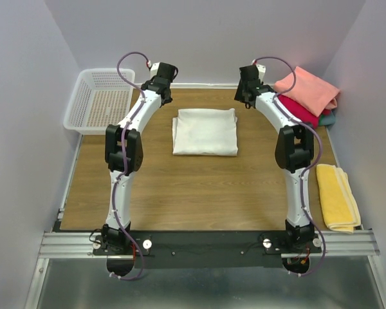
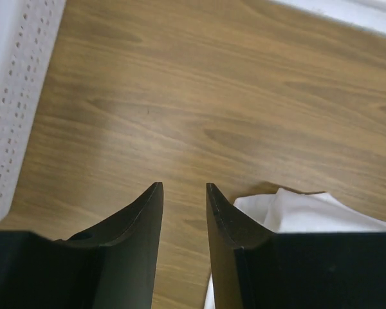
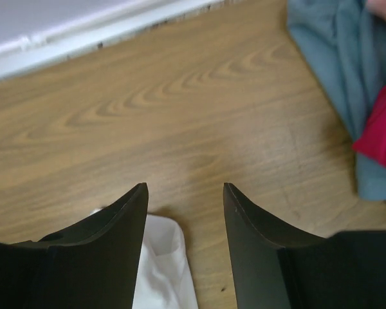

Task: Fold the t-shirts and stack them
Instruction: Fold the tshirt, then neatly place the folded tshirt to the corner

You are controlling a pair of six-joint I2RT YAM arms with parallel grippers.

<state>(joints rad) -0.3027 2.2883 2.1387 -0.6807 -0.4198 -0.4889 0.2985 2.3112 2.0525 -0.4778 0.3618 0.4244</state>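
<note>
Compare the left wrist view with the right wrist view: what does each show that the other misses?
Only the left wrist view shows the white mesh basket at its left edge. Only the right wrist view shows the grey-blue shirt and crimson shirt at its right. Both show the wooden table, a corner of the folded white shirt, and an open, empty gripper: left gripper, right gripper.

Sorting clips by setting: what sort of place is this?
Probably a robotics lab cell, not a home: plain walls box in a wooden table, two arms are bolted to a metal rail, and folded shirts lie staged.
</note>
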